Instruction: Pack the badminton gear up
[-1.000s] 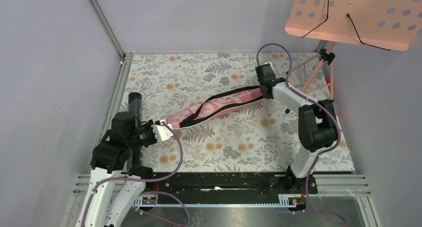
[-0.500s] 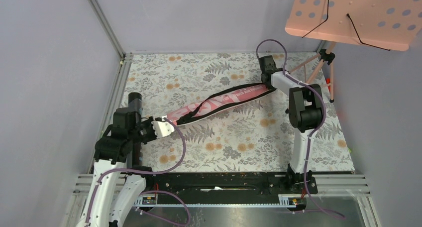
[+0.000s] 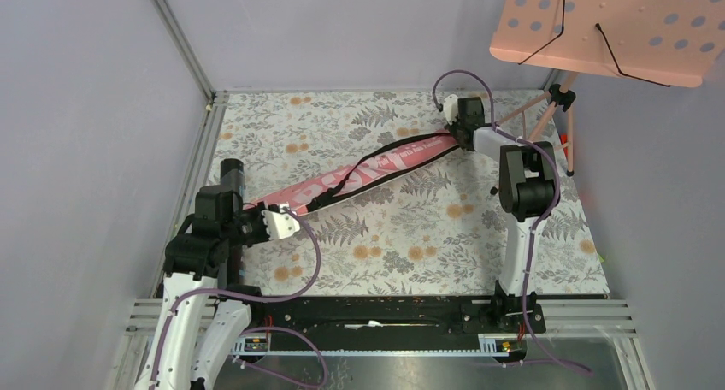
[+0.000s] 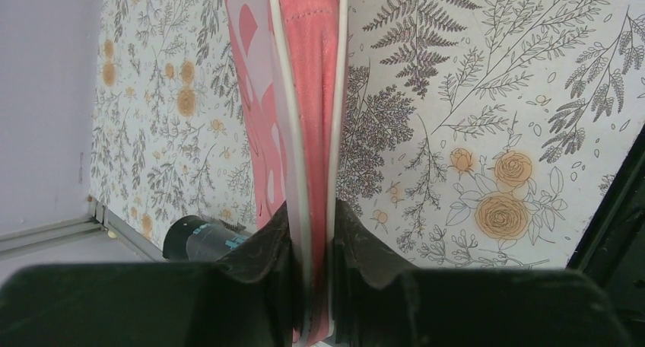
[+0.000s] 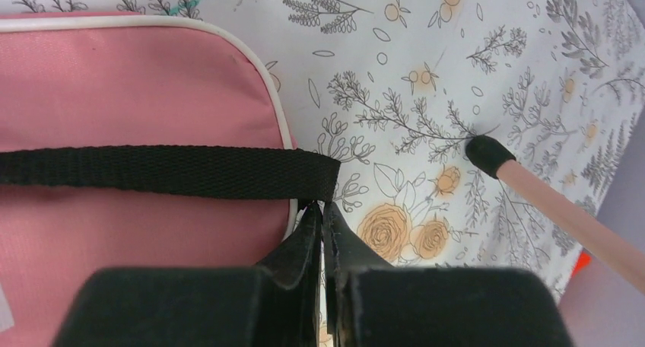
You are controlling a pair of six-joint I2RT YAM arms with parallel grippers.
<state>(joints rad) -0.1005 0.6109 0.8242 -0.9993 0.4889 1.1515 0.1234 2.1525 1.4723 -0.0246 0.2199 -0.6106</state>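
Your left tool (image 4: 313,210) clamps the near end of the pink racket bag (image 3: 368,168); your right tool (image 5: 321,210) pinches its far end, at the black strap (image 5: 167,172). Only overhead shows its white lettering, unreadable.

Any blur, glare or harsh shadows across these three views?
Top external: even light, sharp, no hard shadows. Left wrist: left gripper body dark and soft near the lens, bag and cloth print sharp. Right wrist: right gripper likewise dark and blurred, strap weave crisp. No glare anywhere.
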